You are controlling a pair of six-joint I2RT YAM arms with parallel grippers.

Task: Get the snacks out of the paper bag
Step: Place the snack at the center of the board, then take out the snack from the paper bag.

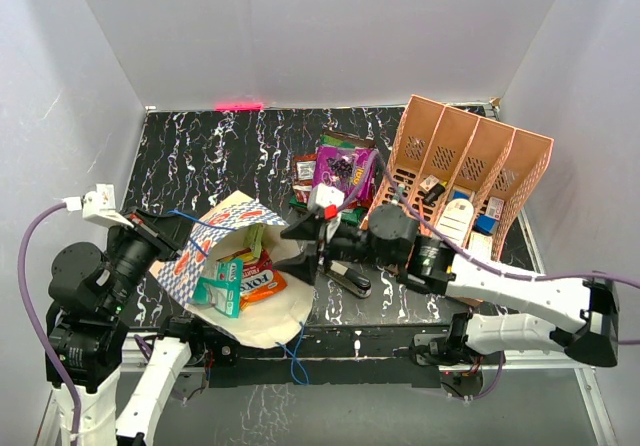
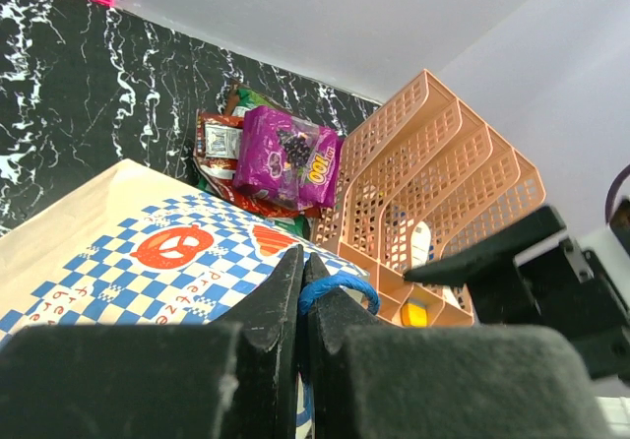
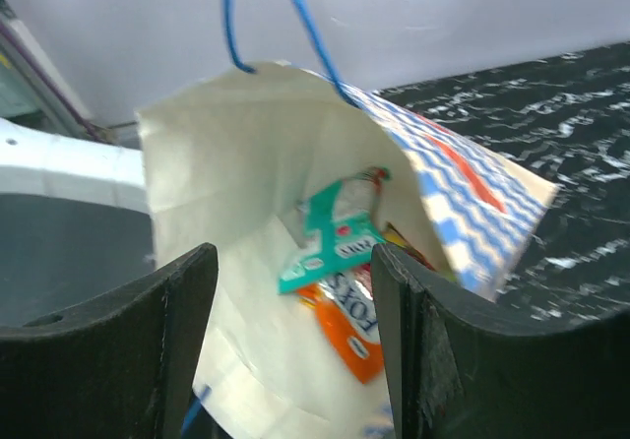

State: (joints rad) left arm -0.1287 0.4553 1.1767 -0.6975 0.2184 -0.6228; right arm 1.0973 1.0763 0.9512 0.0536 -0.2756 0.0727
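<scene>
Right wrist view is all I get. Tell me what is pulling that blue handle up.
Observer: The left pincer, shut on the handle, holds the bag's mouth open.
Operator: Report what is already out.
Observer: A purple packet and a few others lie heaped by the pink organiser.
Operator: Name anything near the right pincer.
Observer: A black stapler lies on the table, just right of the bag.
</scene>
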